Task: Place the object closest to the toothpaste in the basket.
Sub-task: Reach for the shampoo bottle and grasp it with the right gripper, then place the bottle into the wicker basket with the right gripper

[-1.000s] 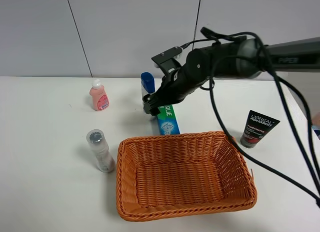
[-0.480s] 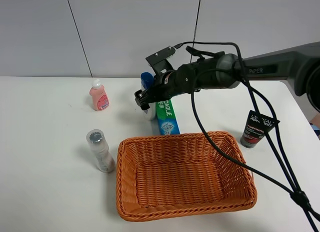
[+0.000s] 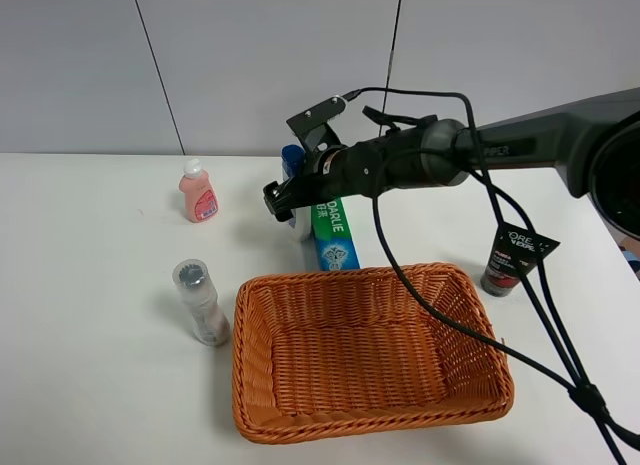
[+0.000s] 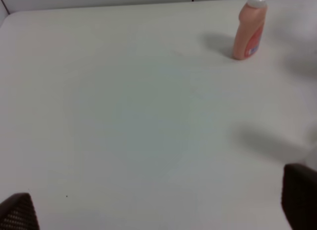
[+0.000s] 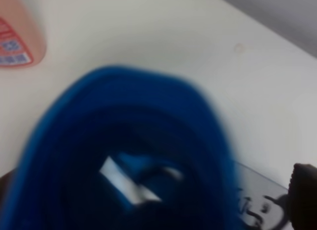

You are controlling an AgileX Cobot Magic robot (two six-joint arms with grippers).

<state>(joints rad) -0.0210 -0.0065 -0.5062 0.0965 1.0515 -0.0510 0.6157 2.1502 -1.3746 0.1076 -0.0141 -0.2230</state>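
The green and blue toothpaste box (image 3: 335, 235) lies flat behind the basket (image 3: 258, 315). A white bottle with a blue cap (image 3: 294, 163) stands right beside it, the nearest thing to it. My right gripper (image 3: 284, 199) has reached across to this bottle and is open, with its fingers on either side of it. In the right wrist view the blue cap (image 5: 129, 156) fills the frame, blurred and very close, with one fingertip (image 5: 303, 190) at its side. My left gripper (image 4: 158, 207) is open and empty over bare table; it does not show in the high view.
A pink bottle (image 3: 198, 193) stands at the back left, also in the left wrist view (image 4: 247, 28). A clear bottle (image 3: 200, 303) stands left of the basket. A black L'Oreal tube (image 3: 515, 257) stands to its right. Cables hang from the right arm over the basket's right side.
My right gripper has moved left from above the toothpaste box to the blue-capped bottle and now stands around it. The objects on the table have not moved.
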